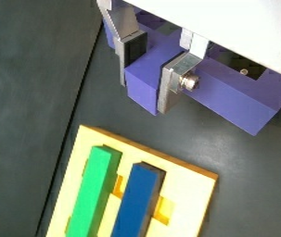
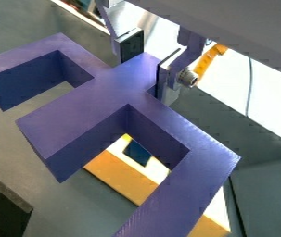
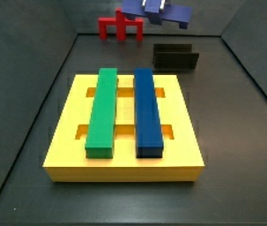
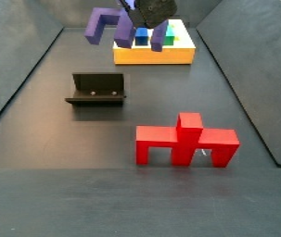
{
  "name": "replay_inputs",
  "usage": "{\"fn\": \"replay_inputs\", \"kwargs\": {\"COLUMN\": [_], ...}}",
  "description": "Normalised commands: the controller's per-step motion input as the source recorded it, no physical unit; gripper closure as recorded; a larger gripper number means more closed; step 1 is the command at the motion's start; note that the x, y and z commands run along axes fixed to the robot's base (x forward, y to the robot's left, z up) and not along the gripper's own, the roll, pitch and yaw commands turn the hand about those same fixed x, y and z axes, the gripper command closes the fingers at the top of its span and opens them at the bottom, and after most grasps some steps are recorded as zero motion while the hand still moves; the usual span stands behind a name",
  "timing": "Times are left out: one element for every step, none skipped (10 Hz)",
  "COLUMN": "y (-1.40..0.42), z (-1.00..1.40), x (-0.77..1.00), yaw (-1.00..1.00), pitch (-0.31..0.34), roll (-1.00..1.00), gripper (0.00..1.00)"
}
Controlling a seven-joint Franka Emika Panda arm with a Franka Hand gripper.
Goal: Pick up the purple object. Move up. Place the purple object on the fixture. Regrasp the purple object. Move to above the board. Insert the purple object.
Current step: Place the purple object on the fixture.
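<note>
**Purple piece aloft, nearing the fixture**

- Gripper [image 1: 155, 79]: we note it high in the air, jaws closed on the purple piece [image 2: 99, 111], clear of the floor.
- Board [image 3: 123, 159]: yellow, carrying a green bar [image 3: 102, 110] and a blue bar [image 3: 147, 110].
- Fixture [image 4: 96, 89]: vacant. Red piece [image 4: 184, 142]: on the floor, well apart.
- Our advice: we judge the move to above the fixture is under way; keep height, level the piece, square it to the fixture before lowering.
</note>
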Motion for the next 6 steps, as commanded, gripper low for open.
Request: {"fn": "replay_inputs", "kwargs": {"y": [0.0, 0.0, 0.03, 0.13, 0.16, 0.11], "z": [-0.14, -0.23, -0.11, 0.0, -0.09, -0.3], "x": [0.43, 0.35, 0.47, 0.25, 0.53, 0.64], "yaw": [0.41, 0.5, 0.46, 0.57, 0.46, 0.43], "pitch": [0.351, 0.197, 0.057, 0.02, 0.0, -0.086], "roll": [-0.43, -0.45, -0.27, -0.05, -0.05, -0.19], "gripper": [1.0, 1.0, 1.0, 1.0, 1.0, 1.0]}}
